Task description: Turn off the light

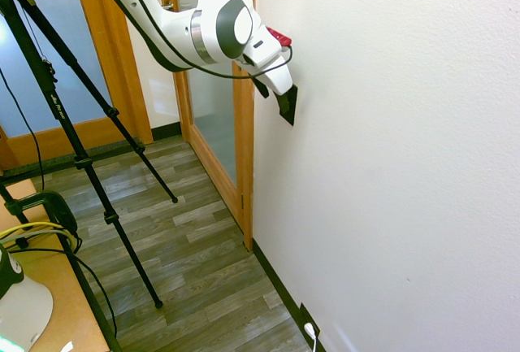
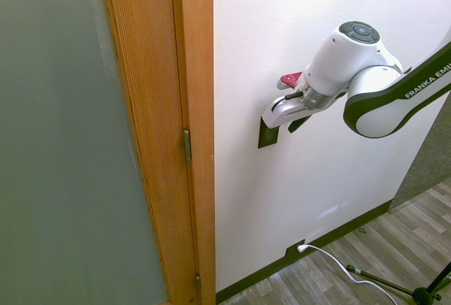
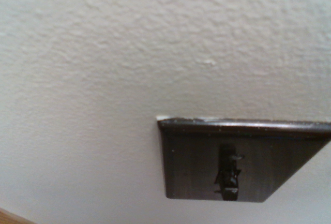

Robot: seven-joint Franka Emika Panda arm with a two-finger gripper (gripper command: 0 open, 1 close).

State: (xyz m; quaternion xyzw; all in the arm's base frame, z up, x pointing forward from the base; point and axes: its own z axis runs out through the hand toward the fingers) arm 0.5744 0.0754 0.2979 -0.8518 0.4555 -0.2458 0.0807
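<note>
Switch (image 3: pixel 227 162) on white wall (image 1: pixel 390 165), hand (image 2: pixel 282 118) against it

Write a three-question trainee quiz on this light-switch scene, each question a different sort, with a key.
1. True or false: the switch plate is white.
2. Which is plugged into the outlet at the baseboard? A) a white plug B) a red plug C) nothing
3. Fill in: the gripper is up against the ____ beside the wooden door frame.

Key: 1 false, the plate is black; 2 A; 3 wall.
</note>
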